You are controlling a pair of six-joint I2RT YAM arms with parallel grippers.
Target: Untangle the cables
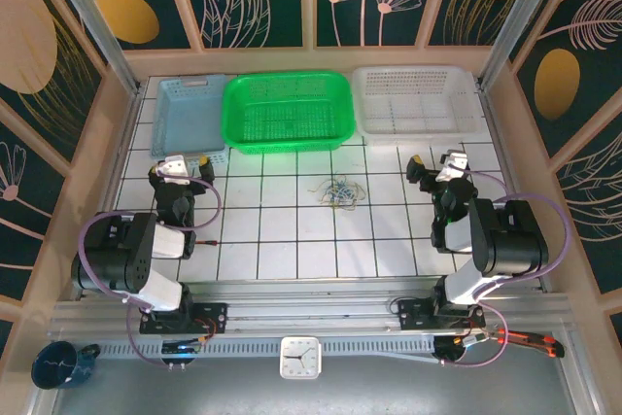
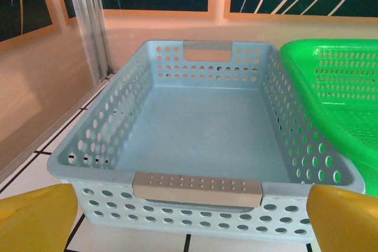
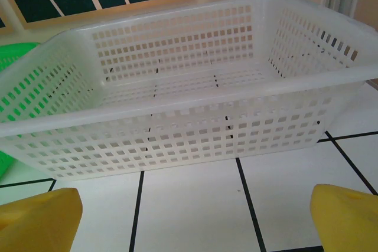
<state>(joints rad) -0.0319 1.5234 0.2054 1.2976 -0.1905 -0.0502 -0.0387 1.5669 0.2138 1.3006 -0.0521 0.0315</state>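
Near edge, outside the arm rail (image 1: 311, 316): mug (image 1: 58, 364) left, clock (image 1: 299, 358) middle, orange-handled tool (image 1: 525, 339) right, all off the tiled surface (image 1: 282, 245).

Left claw (image 1: 181, 164) and right claw (image 1: 437, 164) each sit at their own side, jaws wide apart, gripping nothing.

Open tiles run between the arms.

Cables (image 1: 338, 191) are a small tangled bundle lying mid-surface, well apart from both claws, just near of the green basket (image 1: 288, 145).

The far edge is closed off by a row of baskets side by side: blue basket (image 2: 195, 188) left, green in the middle, white basket (image 3: 177, 101) right.

The left claw's yellow fingertips (image 2: 35, 219) are close to the blue basket's near rim; the right's face the white one.

Wooden walls (image 1: 117, 123) box in both sides.
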